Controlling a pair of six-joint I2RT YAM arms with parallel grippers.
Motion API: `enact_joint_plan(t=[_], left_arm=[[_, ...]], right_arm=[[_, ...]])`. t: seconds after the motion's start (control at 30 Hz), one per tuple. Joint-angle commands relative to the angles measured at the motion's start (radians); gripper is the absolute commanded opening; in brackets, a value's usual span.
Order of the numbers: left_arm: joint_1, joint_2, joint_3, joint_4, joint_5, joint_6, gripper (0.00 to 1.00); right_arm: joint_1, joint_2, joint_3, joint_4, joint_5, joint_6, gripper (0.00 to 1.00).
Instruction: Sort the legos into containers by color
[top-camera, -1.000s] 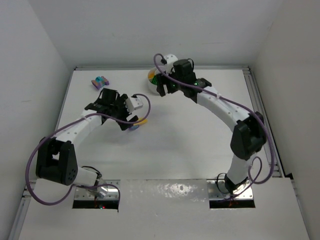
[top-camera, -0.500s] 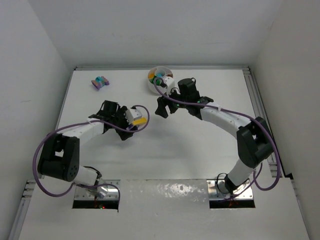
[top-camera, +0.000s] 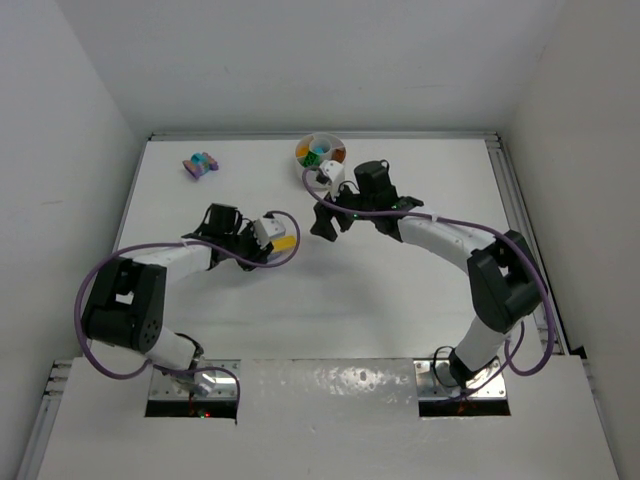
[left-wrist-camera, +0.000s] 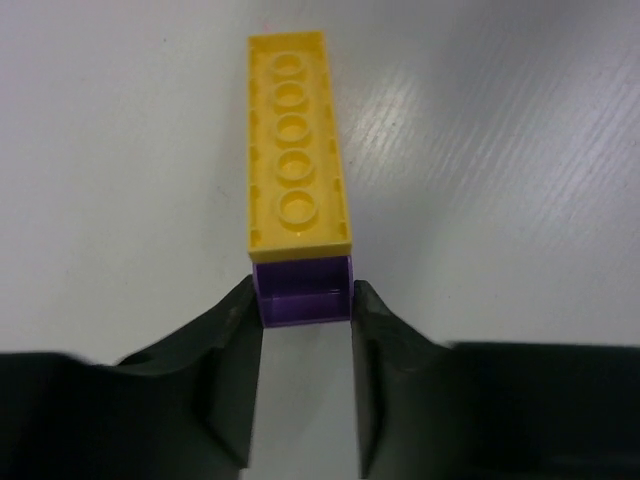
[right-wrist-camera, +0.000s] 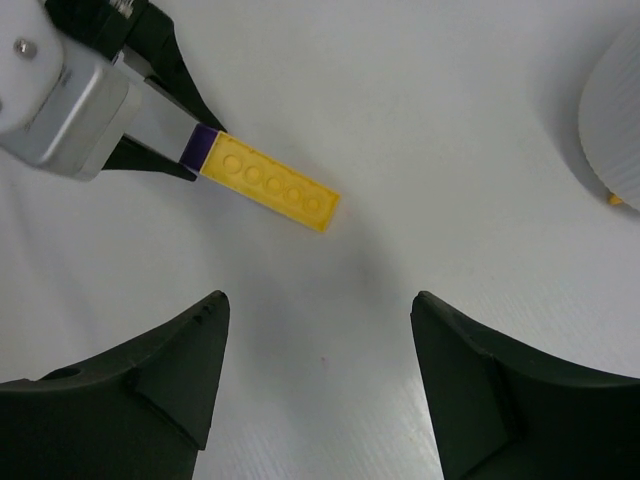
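The round white dish (top-camera: 320, 152) stands at the far edge of the table (top-camera: 400, 300). Coloured pieces sit in its compartments, green, teal and orange among them.

Left of the dish and nearer the arm bases, a long yellow lego (top-camera: 285, 243) lies flat on the table with its studs up. A small purple lego (left-wrist-camera: 302, 292) is joined to the end of the yellow one that points away from the dish.

The left gripper (left-wrist-camera: 302, 300) is clamped on that purple lego. In the left wrist view its 2 jaws press against the purple lego's 2 sides, and the yellow lego juts out beyond them, clear of the jaws.

The right gripper (right-wrist-camera: 320, 300) hangs between the dish and the yellow lego, above bare table, with its 2 jaws spread wide and holding nothing. In the right wrist view the yellow lego lies ahead and to the left of those jaws, apart from them, and the dish's wall shows at the right edge. A tiny yellow bit (right-wrist-camera: 612, 200) shows at the foot of that wall, but I cannot tell what it is.

Well to the left of the dish, along the same far edge, a small cluster of legos (top-camera: 200, 164) in purple, teal and pink lies well apart from both grippers.
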Motion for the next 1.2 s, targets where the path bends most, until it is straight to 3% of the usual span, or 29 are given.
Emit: enact_joint_plan(t=[0.0, 0.07, 0.2, 0.33, 0.53, 0.6, 1.17], left_arm=[[0.009, -0.002, 0.003, 0.051, 0.070, -0.009, 0.12], [0.009, -0.006, 0.017, 0.047, 0.071, -0.024, 0.00], [0.009, -0.011, 0.047, 0.012, 0.087, -0.003, 0.00], [0.010, -0.017, 0.107, -0.145, 0.160, 0.104, 0.00], [0.010, 0.004, 0.302, -0.620, 0.402, 0.575, 0.00], [0.010, 0.009, 0.325, -0.684, 0.432, 0.614, 0.00], [0.009, 0.004, 0.354, -0.569, 0.443, 0.404, 0.00]], right_arm=[[0.005, -0.003, -0.006, 0.029, -0.043, -0.075, 0.72], [0.005, -0.005, -0.010, 0.014, -0.058, -0.104, 0.71], [0.005, 0.000, -0.008, -0.012, -0.101, -0.222, 0.71], [0.004, 0.020, 0.018, -0.084, -0.162, -0.366, 0.70], [0.025, 0.020, -0.002, -0.031, -0.310, -0.526, 0.70], [0.028, 0.020, 0.000, -0.028, -0.325, -0.526, 0.71], [0.085, 0.073, 0.024, -0.104, -0.385, -0.523, 0.71]])
